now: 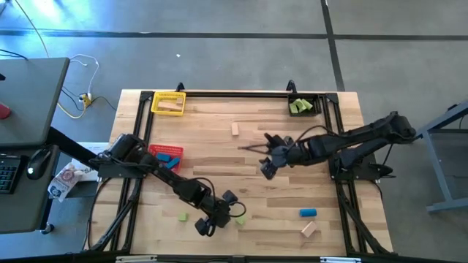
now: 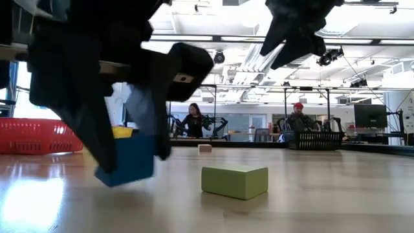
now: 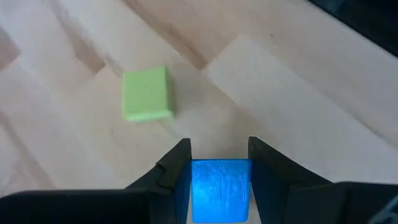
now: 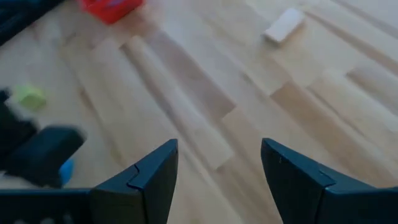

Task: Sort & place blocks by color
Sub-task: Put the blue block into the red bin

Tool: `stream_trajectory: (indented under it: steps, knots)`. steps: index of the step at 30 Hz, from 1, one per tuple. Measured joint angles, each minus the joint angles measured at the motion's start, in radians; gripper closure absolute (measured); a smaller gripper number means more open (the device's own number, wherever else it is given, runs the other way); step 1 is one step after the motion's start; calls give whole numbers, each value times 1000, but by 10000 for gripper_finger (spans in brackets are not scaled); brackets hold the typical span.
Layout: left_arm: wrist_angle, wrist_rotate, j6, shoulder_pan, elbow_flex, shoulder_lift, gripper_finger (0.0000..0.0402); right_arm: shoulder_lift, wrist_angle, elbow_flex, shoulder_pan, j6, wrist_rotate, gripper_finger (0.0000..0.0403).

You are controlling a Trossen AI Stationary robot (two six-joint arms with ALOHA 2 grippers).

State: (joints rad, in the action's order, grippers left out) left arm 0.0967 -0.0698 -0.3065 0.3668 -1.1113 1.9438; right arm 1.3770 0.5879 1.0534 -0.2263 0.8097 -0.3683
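My left gripper (image 1: 207, 225) is near the table's front edge, shut on a blue block (image 3: 221, 186), which also shows in the low view (image 2: 126, 167). A light green block (image 1: 240, 219) lies flat on the table just to its right, and another green block (image 1: 183, 217) lies to its left. My right gripper (image 1: 267, 159) hangs open over the middle of the table with nothing between its fingers (image 4: 219, 149). A blue block (image 1: 308, 212) and a tan block (image 1: 309, 229) lie at the front right. Another tan block (image 1: 235, 128) lies toward the far side. My left gripper pinches the blue block's two opposite sides (image 3: 194, 186) between its two fingers. The fingers (image 2: 103, 139) slant down from the table's left. The block sits tilted between them, its lower corner (image 2: 107, 181) just off the tabletop.
A yellow bin (image 1: 168, 102) with tan blocks stands at the far left corner. A black bin (image 1: 302, 106) with green blocks is at the far right, and a red bin (image 1: 167, 155) with blue blocks sits at the left. People sit in the room beyond the table.
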Motion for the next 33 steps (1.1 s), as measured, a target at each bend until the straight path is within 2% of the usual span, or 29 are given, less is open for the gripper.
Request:
stream_trajectory:
  steps: [8,14,19,25,27,33]
  knots:
    - [101,67,17,1,0,-88,297,72,-162,0,-84,-91,11,188]
    - [189,119,42,0,1,-159,297,140,-318,0,-121,-287,64,188]
    - [260,162,73,6,28,-235,297,213,-447,-1,-130,-451,162,188]
    - [418,282,147,8,75,-353,297,281,-541,0,-126,-571,318,188]
    - [401,308,171,8,93,-386,297,305,-594,0,-125,-610,358,188]
    - [520,433,278,7,173,-520,295,360,-656,0,-119,-657,380,188]
